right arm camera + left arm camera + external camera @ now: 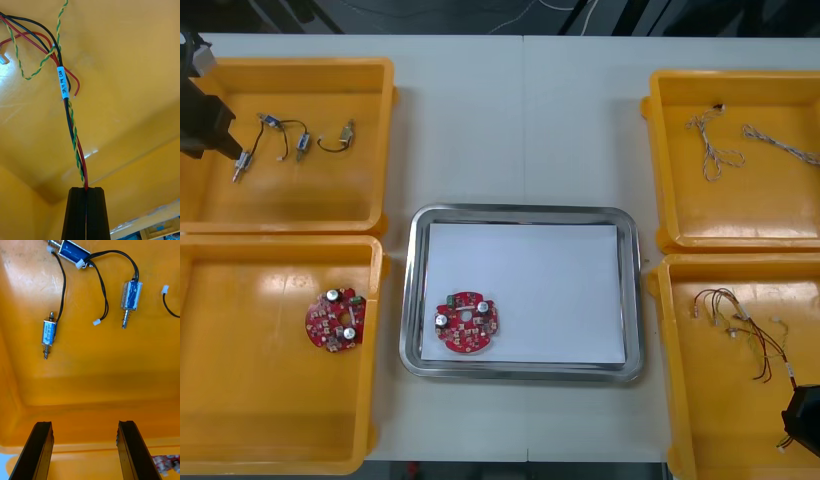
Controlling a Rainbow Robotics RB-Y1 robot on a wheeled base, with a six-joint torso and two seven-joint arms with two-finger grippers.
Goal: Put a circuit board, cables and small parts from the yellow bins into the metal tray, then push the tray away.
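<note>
One circuit board lay in the metal tray (nothing else yet, the push undone), while the right gripper pinched a red and yellow cable in its near bin and the left gripper hung spread over small metal parts in its far bin.

Place: we are looking at an electronics lab or assembly workshop.
Table: we are seeing a plain light worktop set up for sorting.
Bins: we are counting four yellow ones, two at each side, each holding one kind of component.
Tray: we are finding a metal one sitting between them, white inside.
Boards: we are spotting round red circuit boards, one in a bin, one in the tray.
Cables: we are reading a printed tag on a wire bundle.
Parts: we are seeing small metal ones with black leads.
</note>
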